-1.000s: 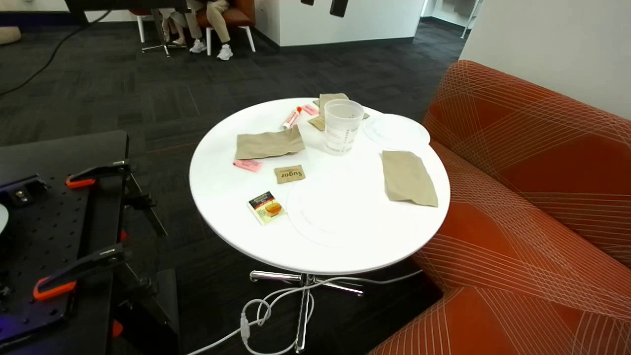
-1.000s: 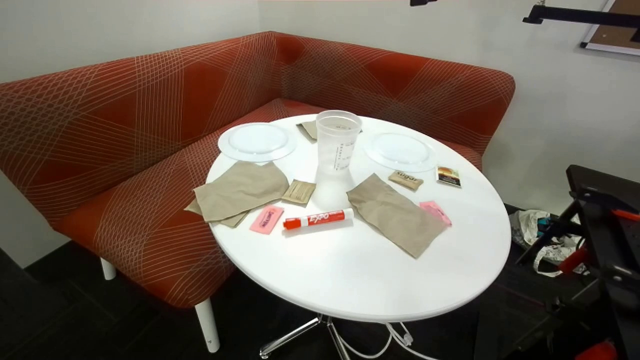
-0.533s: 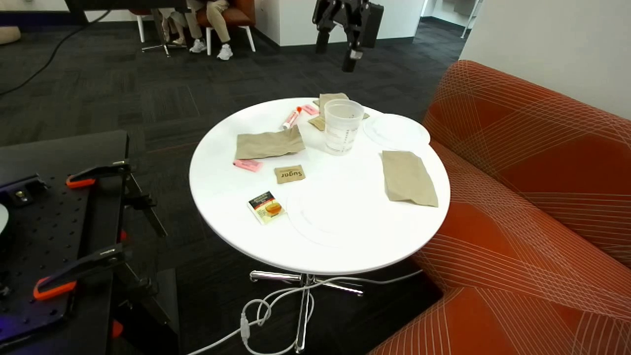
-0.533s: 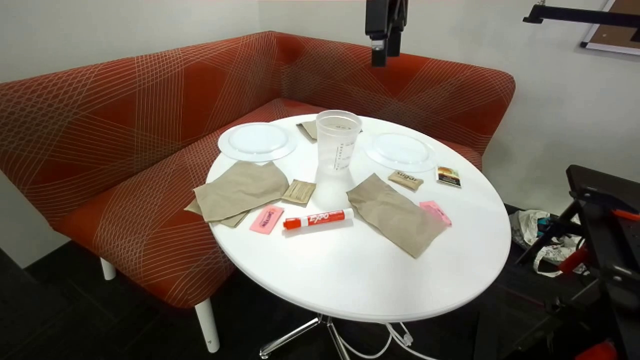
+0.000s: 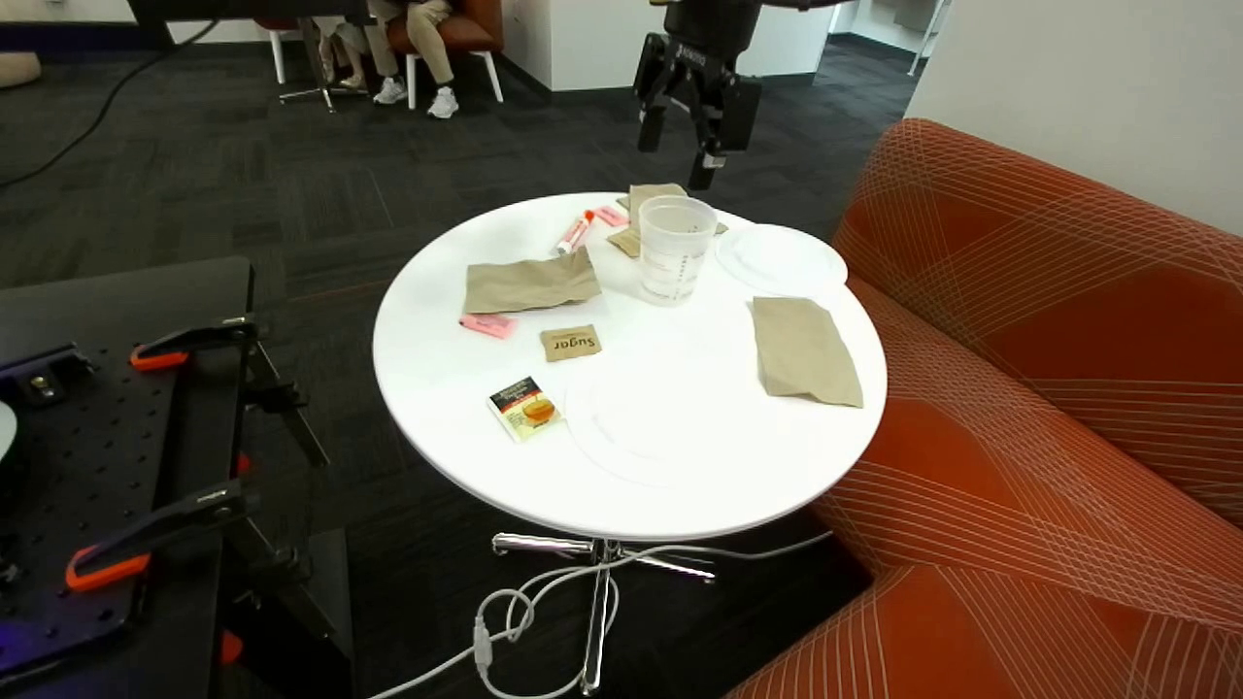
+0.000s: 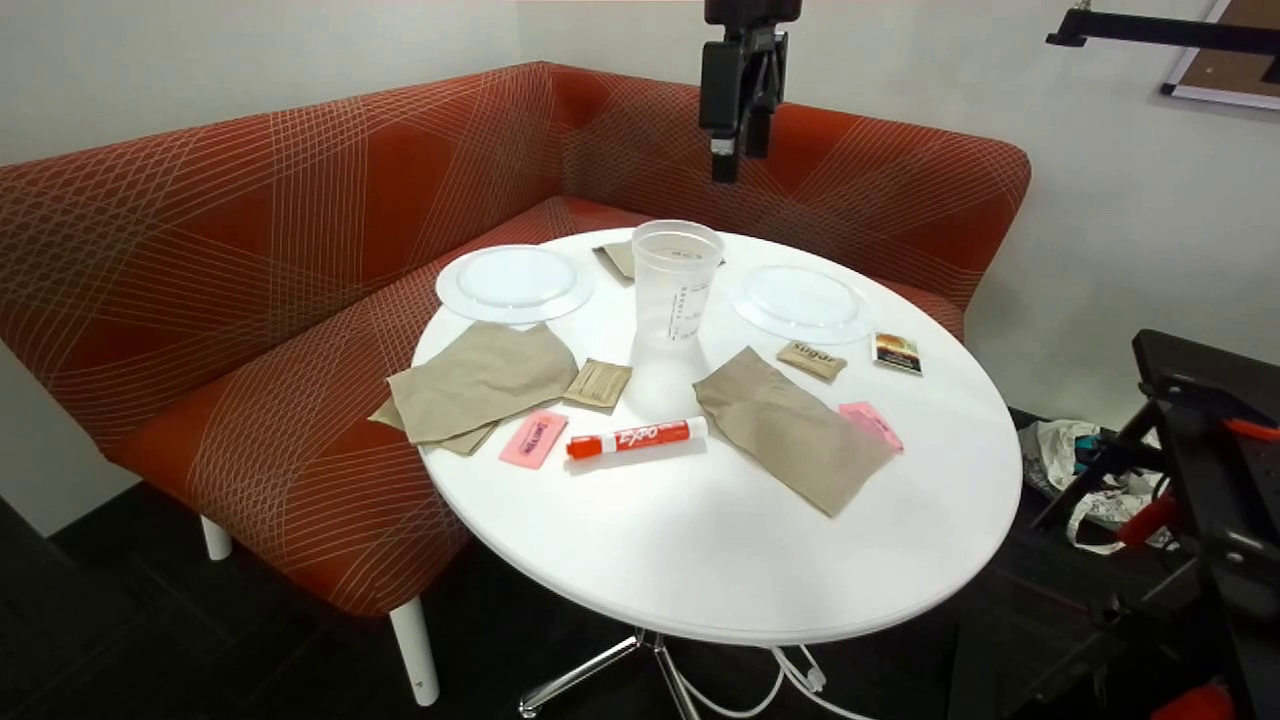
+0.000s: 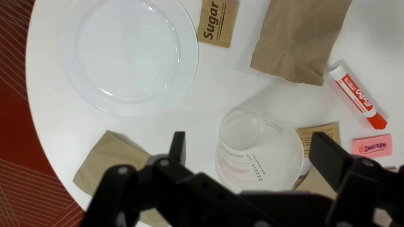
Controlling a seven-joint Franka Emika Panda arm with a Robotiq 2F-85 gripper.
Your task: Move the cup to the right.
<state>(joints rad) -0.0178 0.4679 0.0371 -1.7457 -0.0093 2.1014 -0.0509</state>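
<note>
A tapered cup (image 6: 677,290) of whitish, see-through plastic is stood upright on the table (image 6: 760,575); its mouth is ringed by a rounded rim, and its wall is printed with small dark markings. In an exterior view it is flanked by two round, shallow plates (image 6: 515,283), their glossy surfaces barely set off from the smooth white of the table. Creased, matte tan napkins (image 6: 795,430) are laid flat around it, one of them lapped over another. Among these, a small tan packet (image 6: 598,384) is placed near the cup, a flat pink packet (image 6: 534,439) is set just beside a red-and-white cylindrical marker (image 6: 637,438), and a sugar packet (image 7: 218,22), lettered in bold dark print, is laid near a squarish multicoloured packet (image 6: 897,353). The bench (image 6: 300,240) is upholstered in red-orange and patterned with fine, crossing pale lines.

The arm (image 5: 717,27) is extended from the upper edge of both exterior views, with the end effector (image 5: 677,155) pointed downward. Its dark, blocky fingers (image 7: 329,160) are spread well apart. In the wrist view the cup's mouth is seen between them; in both exterior views the cup is shown standing lower than the fingertips, apart from them.
</note>
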